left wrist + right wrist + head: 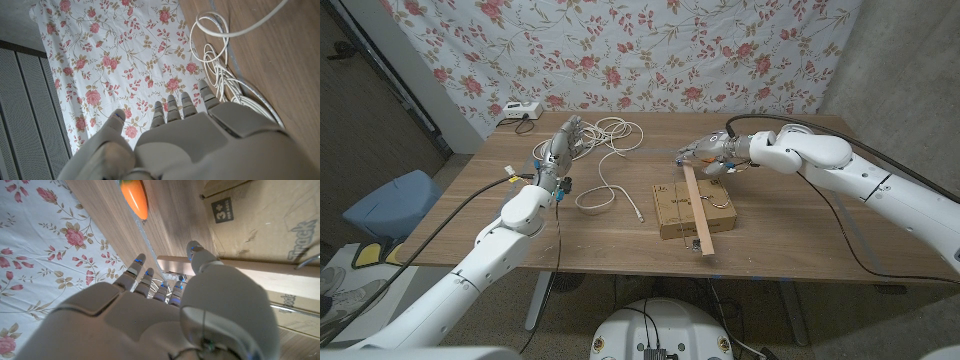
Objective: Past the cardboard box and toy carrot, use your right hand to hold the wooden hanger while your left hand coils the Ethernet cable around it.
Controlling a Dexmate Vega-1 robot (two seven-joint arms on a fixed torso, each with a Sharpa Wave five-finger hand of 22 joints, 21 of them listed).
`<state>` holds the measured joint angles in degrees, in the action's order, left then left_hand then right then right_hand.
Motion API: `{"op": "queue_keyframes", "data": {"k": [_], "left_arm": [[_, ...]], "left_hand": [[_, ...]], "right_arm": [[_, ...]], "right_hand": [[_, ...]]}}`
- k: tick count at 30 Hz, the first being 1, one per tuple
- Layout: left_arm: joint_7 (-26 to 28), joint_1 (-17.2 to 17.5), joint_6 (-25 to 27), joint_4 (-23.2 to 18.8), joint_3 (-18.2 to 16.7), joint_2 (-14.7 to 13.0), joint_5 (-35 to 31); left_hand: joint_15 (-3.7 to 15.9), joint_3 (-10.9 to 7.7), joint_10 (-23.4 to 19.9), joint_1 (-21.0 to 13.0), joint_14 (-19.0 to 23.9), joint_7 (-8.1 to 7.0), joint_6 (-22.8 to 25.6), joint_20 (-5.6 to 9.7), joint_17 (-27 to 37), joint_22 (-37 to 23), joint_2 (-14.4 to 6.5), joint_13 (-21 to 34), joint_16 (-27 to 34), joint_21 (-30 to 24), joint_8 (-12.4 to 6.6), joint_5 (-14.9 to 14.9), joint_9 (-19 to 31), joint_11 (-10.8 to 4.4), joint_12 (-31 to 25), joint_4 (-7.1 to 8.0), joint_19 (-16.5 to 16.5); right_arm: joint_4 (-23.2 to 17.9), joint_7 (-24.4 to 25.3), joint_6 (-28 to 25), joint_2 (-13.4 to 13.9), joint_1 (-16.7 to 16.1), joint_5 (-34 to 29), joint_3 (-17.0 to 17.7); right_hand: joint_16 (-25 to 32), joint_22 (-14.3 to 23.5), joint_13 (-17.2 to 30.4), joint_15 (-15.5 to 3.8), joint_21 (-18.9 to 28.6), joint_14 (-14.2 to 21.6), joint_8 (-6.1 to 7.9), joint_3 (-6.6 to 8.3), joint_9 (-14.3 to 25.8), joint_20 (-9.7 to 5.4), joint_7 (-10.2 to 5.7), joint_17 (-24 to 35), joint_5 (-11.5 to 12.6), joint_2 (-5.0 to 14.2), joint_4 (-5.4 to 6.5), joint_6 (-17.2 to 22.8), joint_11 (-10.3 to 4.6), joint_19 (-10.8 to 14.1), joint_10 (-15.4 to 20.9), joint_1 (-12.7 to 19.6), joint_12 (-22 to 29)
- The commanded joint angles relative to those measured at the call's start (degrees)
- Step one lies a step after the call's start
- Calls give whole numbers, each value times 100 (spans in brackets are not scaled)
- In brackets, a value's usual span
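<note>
clearly printed on the flat brown cardboard box (270, 215) is "3+", and part of "track". the pale wooden hanger (699, 214) lies slanted across it, its far end gripped by the right hand (705, 154). the left hand (558, 148), fingers straight and empty, hovers by the coiled white ethernet cable (610, 135). a smooth orange toy carrot (135, 198) lies near.

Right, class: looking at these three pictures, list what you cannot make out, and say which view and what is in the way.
- The right hand grip on the wooden hanger: fingers hide the contact.
- The toy carrot: cut by the right wrist picture's edge.
- The cardboard box print: cropped there.
</note>
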<state>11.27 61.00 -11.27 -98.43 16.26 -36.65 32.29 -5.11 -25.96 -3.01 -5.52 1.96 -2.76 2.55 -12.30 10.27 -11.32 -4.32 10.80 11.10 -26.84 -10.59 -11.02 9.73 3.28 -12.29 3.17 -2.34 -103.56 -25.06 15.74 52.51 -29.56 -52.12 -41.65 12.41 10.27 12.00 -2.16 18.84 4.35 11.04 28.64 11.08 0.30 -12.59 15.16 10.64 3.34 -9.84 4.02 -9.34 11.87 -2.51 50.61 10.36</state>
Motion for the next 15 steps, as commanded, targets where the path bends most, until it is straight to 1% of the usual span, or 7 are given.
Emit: {"op": "queue_keyframes", "data": {"k": [1, 3, 6, 9, 10, 12, 15], "left_arm": [[-118, -83, -20, 74, 39, 32, 62], [-129, -86, -44, 82, 42, 44, 70], [-148, -69, -88, 76, 38, 52, 83], [-129, -31, -119, 46, 30, 50, 72], [-123, -15, -121, 33, 28, 46, 71], [-108, 25, -128, 4, 16, 47, 87], [-65, 90, -150, -46, -7, 43, 83]], "left_hand": [[-17, 11, -7, 71, 22, -13, 66, 3, 7, -16, -8, 11, -2, 7, 8, -27, 19, 8, 5, 30, 37], [-15, 13, 0, 75, 22, -16, 61, 4, 7, -16, -8, 11, -3, 8, 11, -28, 19, -6, 9, 32, 41], [-12, 15, -11, 80, 27, -17, 55, 4, 6, -16, -7, 12, -3, 11, 14, -31, 19, 12, 6, 33, 44], [-12, 16, -4, 82, 25, -18, 59, 4, 5, -16, -6, 12, -5, 13, 13, -32, 19, 6, 10, 34, 44], [-10, 16, -1, 83, 24, -21, 58, 3, 5, -16, -5, 12, -6, 14, 13, -32, 19, 8, 12, 34, 44], [-9, 17, -8, 85, 26, -25, 49, 3, 5, -16, -4, 12, -6, 16, 17, -33, 19, 15, 10, 34, 44], [-16, 20, 12, 88, 27, -25, 49, 3, 4, -16, 0, 12, -7, 20, 17, -34, 19, 5, 19, 34, 44]], "right_arm": [[-192, 59, 223, 109, -166, -115, 110], [-268, 61, 217, 150, -212, -133, 157], [-368, -15, 248, 211, -257, -144, 202], [-413, -69, 290, 254, -300, -122, 245], [-420, -98, 298, 259, -306, -119, 254], [-406, -74, 347, 265, -323, -127, 265], [-388, -170, 409, 241, -309, -159, 236]], "right_hand": [[33, 32, 23, -452, -49, -105, -18, -144, 24, -45, -19, 38, 45, -6, 49, -230, 12, -7, -468, 46, -41], [29, 35, 23, -413, -69, -166, -23, -205, 30, -46, -20, 48, 57, 8, 54, -335, 52, -4, -715, 85, -44], [24, 36, 23, -367, -80, -202, -17, -233, 35, -44, -20, 51, 65, 13, 52, -371, 113, -6, -838, 111, -43], [24, 36, 23, -401, -90, -214, -5, -246, 40, -62, -21, 54, 69, 25, 58, -365, 102, -19, -827, 118, -17], [35, 37, 22, -462, -95, -199, 14, -261, 47, -74, -21, 56, 72, 36, 66, -341, 87, -19, -809, 122, 7], [41, 37, 21, -471, -92, -195, 34, -280, 54, -63, -20, 56, 75, 36, 71, -310, 73, 0, -768, 122, 37], [53, 38, 19, -467, -106, -183, 83, -320, 70, -100, -16, 57, 84, 41, 85, -217, 27, -7, -747, 119, 63]]}}
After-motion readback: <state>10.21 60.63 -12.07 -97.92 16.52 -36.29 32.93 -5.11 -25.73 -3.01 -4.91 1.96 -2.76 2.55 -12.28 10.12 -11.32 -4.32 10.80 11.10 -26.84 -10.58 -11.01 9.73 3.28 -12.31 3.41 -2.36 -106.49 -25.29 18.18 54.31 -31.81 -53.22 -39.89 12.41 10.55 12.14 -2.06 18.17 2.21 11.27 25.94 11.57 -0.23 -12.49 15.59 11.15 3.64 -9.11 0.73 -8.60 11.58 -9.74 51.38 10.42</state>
